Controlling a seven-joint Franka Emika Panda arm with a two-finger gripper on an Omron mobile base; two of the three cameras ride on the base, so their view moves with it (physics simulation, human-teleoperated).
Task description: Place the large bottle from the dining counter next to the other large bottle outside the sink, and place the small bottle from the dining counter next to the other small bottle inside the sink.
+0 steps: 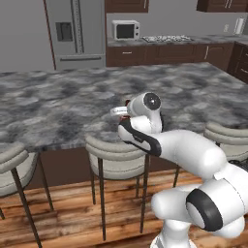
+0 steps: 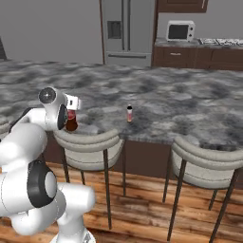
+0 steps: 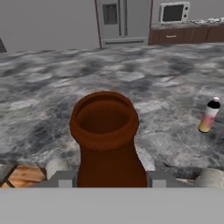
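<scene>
The gripper (image 3: 112,181) is clamped on the large bottle (image 3: 107,140), one jaw on each side of the brown body high up near the neck, so that's a solid-looking grab from the hand view. In the right base view the bottle (image 2: 71,121) sits right at the near edge of the dining counter (image 2: 156,95), tucked against the wrist, and whether its base is on the stone or already lifted off can't really be told from here. The small bottle (image 2: 129,114) with the black cap stands upright on the same counter, off to the side and apart from the big one. What could go sideways: the grip is high on a tall, bottom-heavy shape, so a quick swing might let it pivot in the jaws or slip. Also the stool (image 2: 90,142) backs sit right under the counter edge, and pulling the bottle back low could clip one. A wide sweep toward the small bottle's side could knock that one over too, and it's still needed for the sink part.
</scene>
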